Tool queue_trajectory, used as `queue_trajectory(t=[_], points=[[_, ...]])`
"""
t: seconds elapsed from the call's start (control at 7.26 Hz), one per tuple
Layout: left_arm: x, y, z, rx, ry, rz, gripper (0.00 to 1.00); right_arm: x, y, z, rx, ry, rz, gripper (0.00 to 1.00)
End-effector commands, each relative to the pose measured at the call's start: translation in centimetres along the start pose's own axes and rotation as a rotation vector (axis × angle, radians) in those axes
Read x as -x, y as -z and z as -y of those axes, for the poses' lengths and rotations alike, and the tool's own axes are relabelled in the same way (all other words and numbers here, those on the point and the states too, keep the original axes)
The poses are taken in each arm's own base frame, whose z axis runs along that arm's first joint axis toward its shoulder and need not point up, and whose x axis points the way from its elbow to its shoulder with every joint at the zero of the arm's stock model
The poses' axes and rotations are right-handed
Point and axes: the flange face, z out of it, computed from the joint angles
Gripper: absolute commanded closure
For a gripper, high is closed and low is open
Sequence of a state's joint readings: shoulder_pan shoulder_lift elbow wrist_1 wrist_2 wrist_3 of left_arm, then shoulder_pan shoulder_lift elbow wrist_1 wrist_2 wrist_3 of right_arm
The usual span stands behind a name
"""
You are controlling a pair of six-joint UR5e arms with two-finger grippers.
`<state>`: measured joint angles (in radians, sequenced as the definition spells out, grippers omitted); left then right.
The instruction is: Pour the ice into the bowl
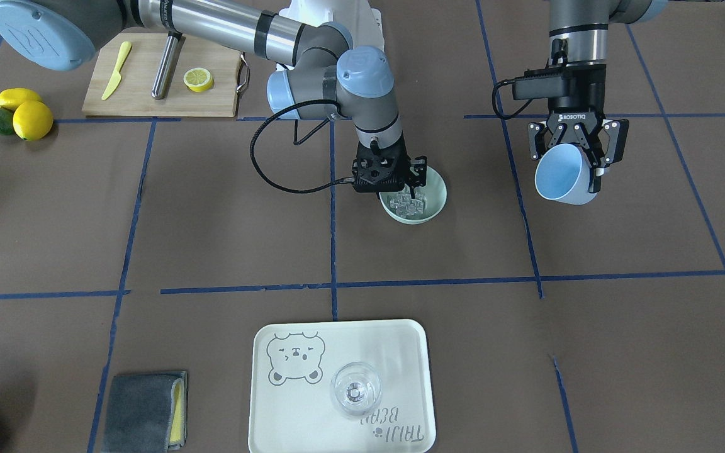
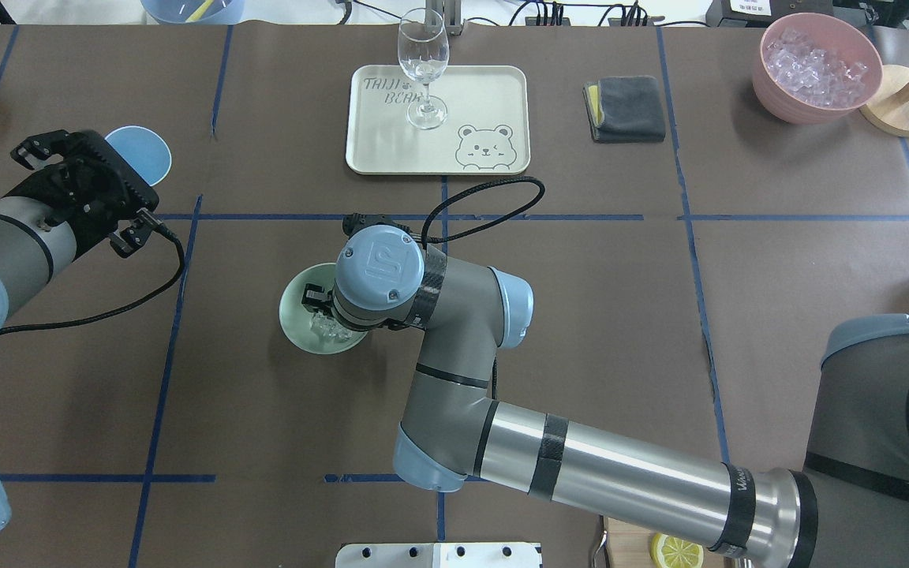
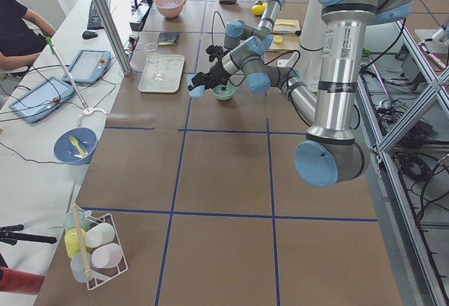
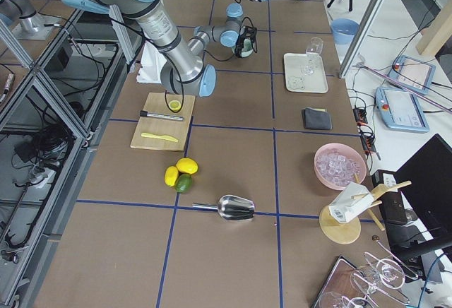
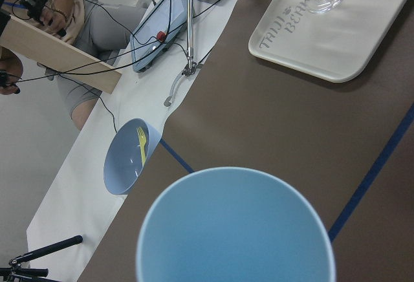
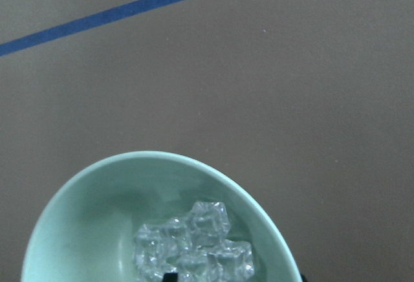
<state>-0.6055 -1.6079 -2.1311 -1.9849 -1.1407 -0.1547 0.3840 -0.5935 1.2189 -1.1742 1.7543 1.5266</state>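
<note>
The ice (image 6: 194, 246) lies as a small heap of clear cubes in the bottom of the bowl (image 1: 439, 192). The pile is roughly round, with no long side. The pale green bowl stands upright, mouth up, near the middle of the desk, a little toward the robot's left end.

The cutting board (image 1: 142, 94) lies at the robot's edge toward its right end and carries a yellow knife (image 1: 116, 70) and a half lemon (image 1: 199, 79). The tray (image 1: 299, 415) sits at the middle of the operators' edge, with a stemmed glass (image 1: 355, 390) standing upright on it. The pink tub (image 2: 786, 102), full of whitish ice, stands in the operators' corner on the robot's right. A grey cloth (image 2: 628, 106) lies between tub and tray.

The right gripper (image 1: 414, 179) is down at the bowl's rim on the robot's side. Its fingers are still well apart and do not yet pinch the rim, one tip reaching inside just above the cubes.

The left gripper (image 1: 573, 165) hangs above the desk toward the robot's left end, well apart from the bowl. Its fingers are clamped on the blue cup (image 1: 564, 182). The cup is tilted, its mouth turned up and toward the operators' edge, and its inside shows plain blue.
</note>
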Motion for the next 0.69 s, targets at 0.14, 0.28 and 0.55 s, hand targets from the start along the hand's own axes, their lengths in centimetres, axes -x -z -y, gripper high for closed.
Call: queue_trajectory(t=[0.14, 0.28, 0.55], points=[[0.8, -0.4, -3.5, -0.025, 0.013, 0.002, 1.00, 0.7, 2.2, -0.5, 0.014, 0.021, -0.013, 1.00], [0.7, -0.9, -4.2, -0.029, 0.018, 0.003, 1.00, 0.9, 2.6, -0.3, 0.010, 0.020, -0.006, 1.00], [1.8, -1.0, -10.8, -0.095, 0.056, -0.004, 1.00, 0.7, 5.9, 2.0, -0.001, -0.001, -0.003, 1.00]])
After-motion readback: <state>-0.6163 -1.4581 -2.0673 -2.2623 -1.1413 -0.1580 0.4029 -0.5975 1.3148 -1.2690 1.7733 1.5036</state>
